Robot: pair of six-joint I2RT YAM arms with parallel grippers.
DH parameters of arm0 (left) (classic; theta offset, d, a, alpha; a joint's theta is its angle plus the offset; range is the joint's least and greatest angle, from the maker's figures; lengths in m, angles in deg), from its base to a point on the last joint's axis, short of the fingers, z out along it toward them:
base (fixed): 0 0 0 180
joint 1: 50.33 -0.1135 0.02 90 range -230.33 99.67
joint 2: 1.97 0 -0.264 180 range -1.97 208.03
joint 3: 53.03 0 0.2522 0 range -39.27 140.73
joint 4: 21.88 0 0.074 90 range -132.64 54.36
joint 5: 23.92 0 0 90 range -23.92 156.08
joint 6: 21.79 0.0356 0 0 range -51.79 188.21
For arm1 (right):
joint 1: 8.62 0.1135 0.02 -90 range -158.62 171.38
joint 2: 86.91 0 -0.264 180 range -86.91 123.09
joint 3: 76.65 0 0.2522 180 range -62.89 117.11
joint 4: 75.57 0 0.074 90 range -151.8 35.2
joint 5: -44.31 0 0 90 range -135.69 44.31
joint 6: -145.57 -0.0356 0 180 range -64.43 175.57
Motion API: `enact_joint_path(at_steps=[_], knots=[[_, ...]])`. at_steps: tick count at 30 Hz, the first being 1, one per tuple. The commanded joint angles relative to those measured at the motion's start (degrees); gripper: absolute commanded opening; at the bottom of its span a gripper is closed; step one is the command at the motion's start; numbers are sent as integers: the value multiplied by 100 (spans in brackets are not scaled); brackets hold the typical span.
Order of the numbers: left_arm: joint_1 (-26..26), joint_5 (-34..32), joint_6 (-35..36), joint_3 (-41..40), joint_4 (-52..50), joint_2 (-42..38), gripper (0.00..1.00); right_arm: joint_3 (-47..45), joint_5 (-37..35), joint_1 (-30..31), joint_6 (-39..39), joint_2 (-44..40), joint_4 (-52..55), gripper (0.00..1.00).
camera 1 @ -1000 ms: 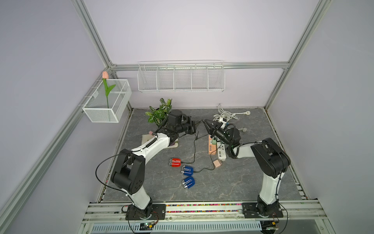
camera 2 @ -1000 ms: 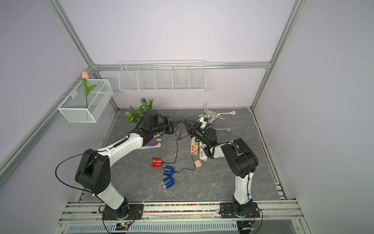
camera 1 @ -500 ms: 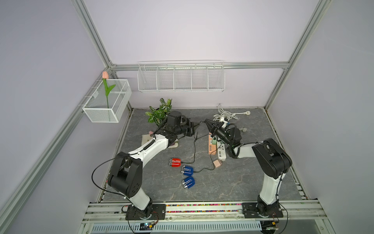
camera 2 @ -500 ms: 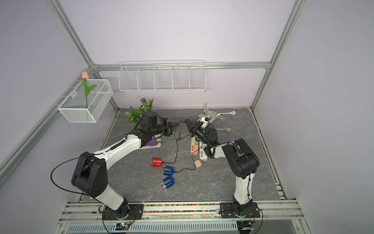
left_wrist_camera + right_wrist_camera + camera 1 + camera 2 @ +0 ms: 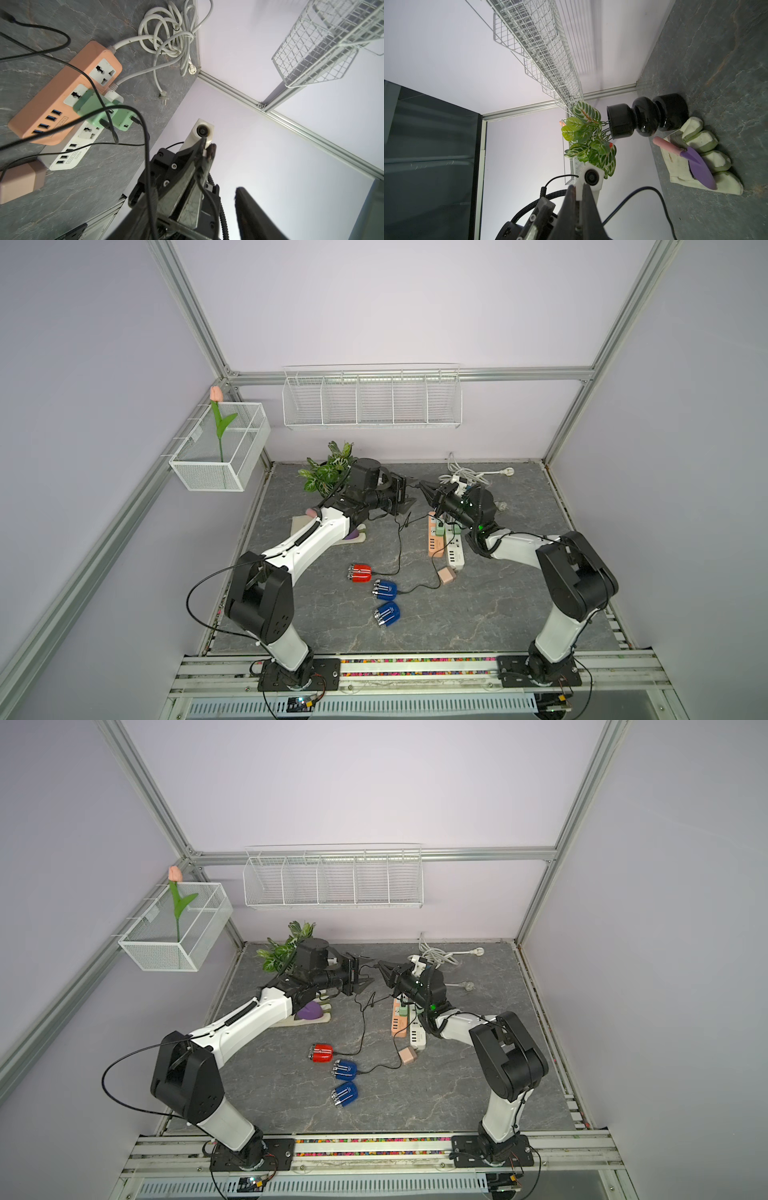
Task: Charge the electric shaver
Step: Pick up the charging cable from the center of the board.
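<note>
The right end effector clenched the black cable (apparently a handover toward the orange power strip), so the left end effector hung released.

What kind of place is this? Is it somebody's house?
Probably a robot test booth, not a house: two robot arms bolted to a rail, plain walls in a metal frame, and power strips laid out.

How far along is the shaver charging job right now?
Done: a cable sits in the red shaver. In hand: the right end effector is shut on a black plug, apparently that cable's free end; the left end effector stands open beside it. Left: the plug is not yet in a power strip, and one blue shaver has no cable.
</note>
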Motion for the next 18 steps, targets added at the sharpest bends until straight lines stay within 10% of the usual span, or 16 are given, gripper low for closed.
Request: enact_joint_path(at_steps=[1, 18], knots=[[3, 85, 318, 288, -133, 200, 49, 155, 144, 31, -167, -209, 267, 7], [-45, 75, 723, 188, 245, 410, 11, 190, 293, -6, -305, -303, 543, 7]])
